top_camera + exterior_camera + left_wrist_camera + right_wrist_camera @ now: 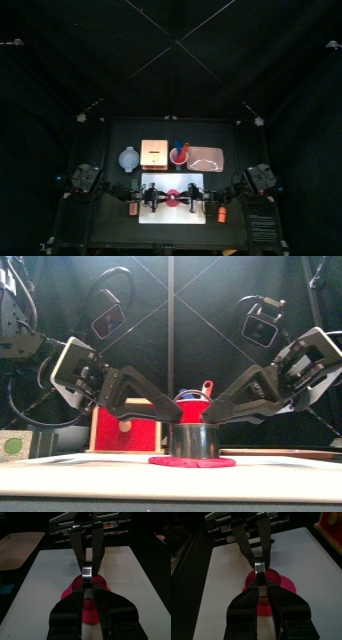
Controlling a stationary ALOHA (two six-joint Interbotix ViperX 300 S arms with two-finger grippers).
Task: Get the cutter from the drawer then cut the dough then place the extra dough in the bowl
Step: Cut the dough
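Left fingers (67,612) and right fingers (241,612) are both clenched on the cutter (195,439), one pair on each side of its top rim, arms sloping down to it from the counter's left and right edges. The cutter stands upright on the red dough (191,462), which lies flat on the white cutting board (147,213) by the middle of the counter's front edge. I judge this to be the cutting step, with the metal ring bearing down into the disc. The cutter looks stiff, light and smooth, so I would keep both grips high on the rim, opposite one another, and lift it straight to stop it tipping or slipping. The dough reads as soft and likely tacky: it may cling inside the ring or come up with it. The extra dough outside the ring should be floppy and easy to tear, so I would pinch it at its outer edge, low against the board, and peel slowly. The blue-grey bowl (128,159) waits behind the board toward the counter's left edge, just beside the wooden box (154,153).
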